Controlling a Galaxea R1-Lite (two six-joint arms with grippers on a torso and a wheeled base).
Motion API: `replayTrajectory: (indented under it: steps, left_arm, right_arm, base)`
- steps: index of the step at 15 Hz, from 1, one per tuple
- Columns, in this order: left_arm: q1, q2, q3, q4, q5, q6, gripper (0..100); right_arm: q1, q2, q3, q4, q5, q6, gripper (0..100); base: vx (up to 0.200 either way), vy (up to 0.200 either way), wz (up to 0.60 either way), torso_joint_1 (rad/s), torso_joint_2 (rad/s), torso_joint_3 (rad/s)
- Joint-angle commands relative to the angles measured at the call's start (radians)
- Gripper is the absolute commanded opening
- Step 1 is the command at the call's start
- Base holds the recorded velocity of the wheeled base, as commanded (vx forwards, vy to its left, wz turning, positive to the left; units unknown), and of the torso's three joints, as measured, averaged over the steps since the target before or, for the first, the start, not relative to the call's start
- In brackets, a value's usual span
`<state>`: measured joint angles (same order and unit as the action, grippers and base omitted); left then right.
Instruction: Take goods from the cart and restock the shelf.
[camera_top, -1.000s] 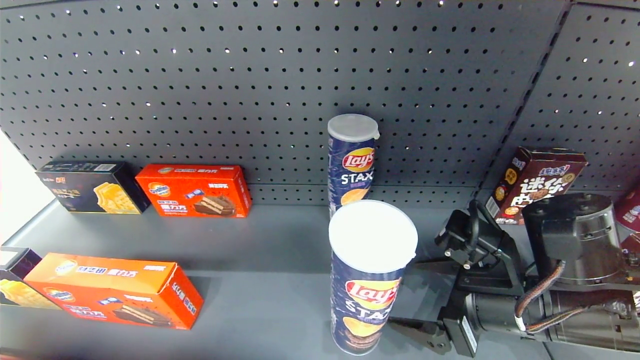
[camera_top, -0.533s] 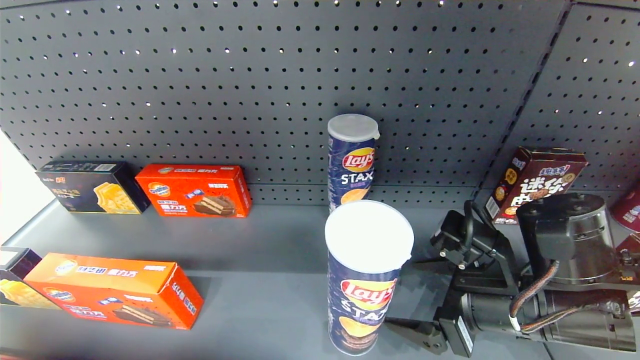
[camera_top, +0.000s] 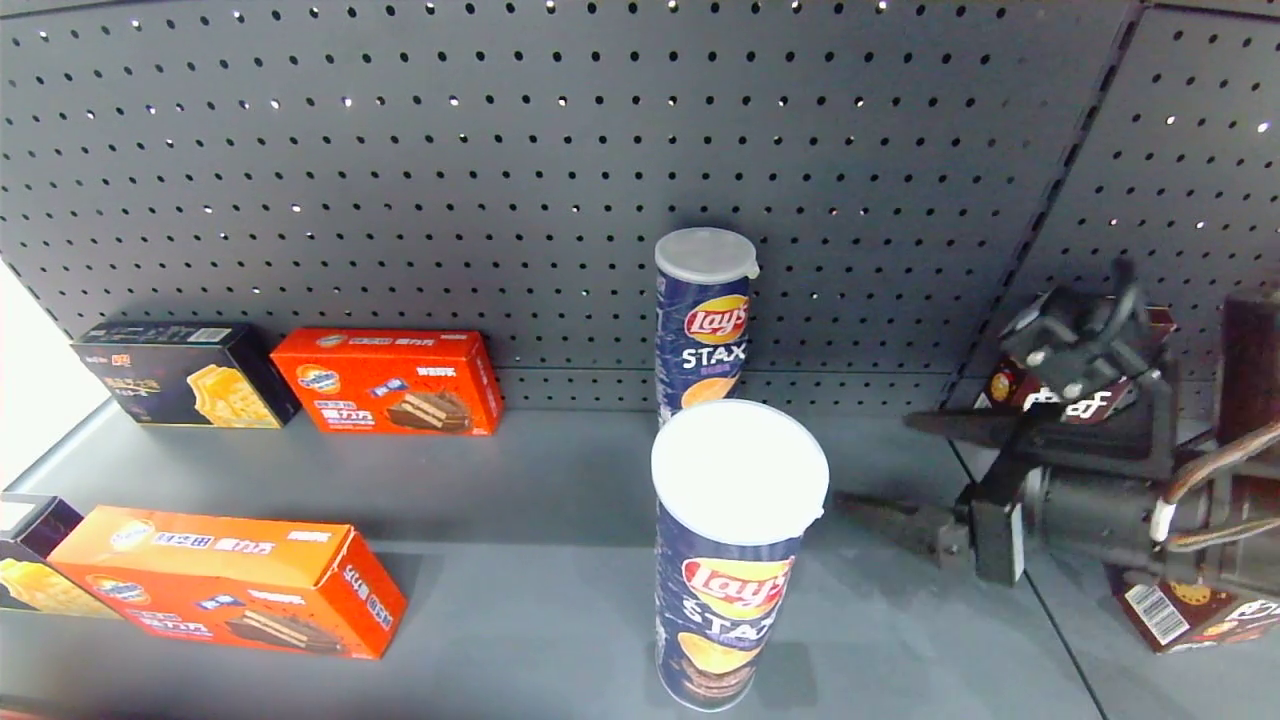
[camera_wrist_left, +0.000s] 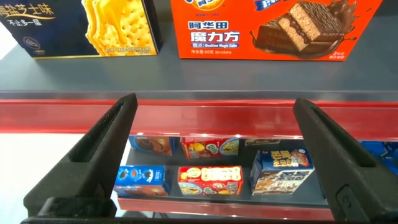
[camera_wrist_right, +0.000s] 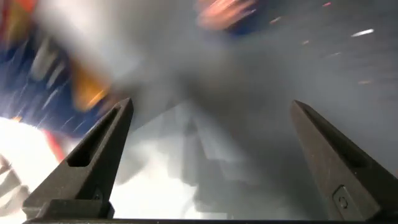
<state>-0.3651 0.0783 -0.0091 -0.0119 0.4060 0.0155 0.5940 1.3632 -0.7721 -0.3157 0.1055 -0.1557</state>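
Grey pegboard shelf (camera_top: 520, 490): front chips can (camera_top: 733, 570) upright near the edge, rear chips can (camera_top: 703, 320) behind it. Right gripper (camera_top: 876, 463) near front can, spread apart, empty. Left gripper (camera_wrist_left: 214, 104) also spread, empty.

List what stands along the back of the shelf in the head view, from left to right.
black cracker box → orange wafer box → upright chip can → brown snack box, partly hidden by the right gripper
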Motion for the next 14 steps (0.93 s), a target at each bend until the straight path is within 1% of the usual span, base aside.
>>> replayTrajectory:
  steps: [1, 2, 3, 4, 5, 6, 7, 9, 11, 13, 14]
  left_arm:
    - [-0.005, 0.001, 0.0, 0.0, 0.001, 0.0, 100]
    - [-0.005, 0.001, 0.0, 0.0, 0.001, 0.0, 100]
    - [-0.017, 0.001, 0.0, 0.0, 0.001, 0.0, 100]
    - [-0.017, 0.001, 0.0, 0.0, 0.001, 0.0, 100]
    - [-0.015, 0.001, 0.0, 0.0, 0.001, 0.0, 100]
    - [-0.015, 0.001, 0.0, 0.0, 0.001, 0.0, 100]
    - [-0.017, 0.001, 0.0, 0.0, 0.001, 0.0, 100]
    - [-0.018, 0.001, 0.0, 0.0, 0.001, 0.0, 100]
    - [-0.018, 0.001, 0.0, 0.0, 0.001, 0.0, 100]
    - [-0.018, 0.001, 0.0, 0.0, 0.001, 0.0, 100]
    - [-0.018, 0.001, 0.0, 0.0, 0.001, 0.0, 100]
  right_arm:
    - [-0.126, -0.101, -0.105, 0.0, 0.0, 0.001, 100]
    - [-0.137, -0.105, -0.116, 0.0, 0.0, 0.001, 100]
    - [-0.224, -0.139, -0.179, 0.0, 0.0, 0.004, 100]
    - [-0.227, -0.141, -0.18, 0.0, 0.0, 0.005, 100]
    - [-0.323, -0.217, -0.171, 0.0, 0.0, 0.007, 100]
    - [-0.373, -0.268, -0.139, 0.0, 0.0, 0.008, 100]
    - [-0.428, -0.326, -0.092, 0.001, 0.0, 0.008, 100]
    - [-0.534, -0.469, 0.053, -0.003, -0.001, 0.022, 100]
    - [-0.634, -0.628, 0.212, -0.023, -0.04, 0.025, 100]
    - [-0.715, -0.771, 0.321, -0.014, -0.04, 0.027, 100]
    - [-0.732, -0.834, 0.369, -0.005, -0.038, 0.027, 100]
  base:
    - [0.0, 0.0, 0.0, 0.0, 0.0, 0.0]
    - [0.0, 0.0, 0.0, 0.0, 0.0, 0.0]
    - [0.0, 0.0, 0.0, 0.0, 0.0, 0.0]
    - [0.0, 0.0, 0.0, 0.0, 0.0, 0.0]
    - [0.0, 0.0, 0.0, 0.0, 0.0, 0.0]
    - [0.0, 0.0, 0.0, 0.0, 0.0, 0.0]
    - [0.0, 0.0, 0.0, 0.0, 0.0, 0.0]
    - [0.0, 0.0, 0.0, 0.0, 0.0, 0.0]
    - [0.0, 0.0, 0.0, 0.0, 0.0, 0.0]
    - [0.0, 0.0, 0.0, 0.0, 0.0, 0.0]
    - [0.0, 0.0, 0.0, 0.0, 0.0, 0.0]
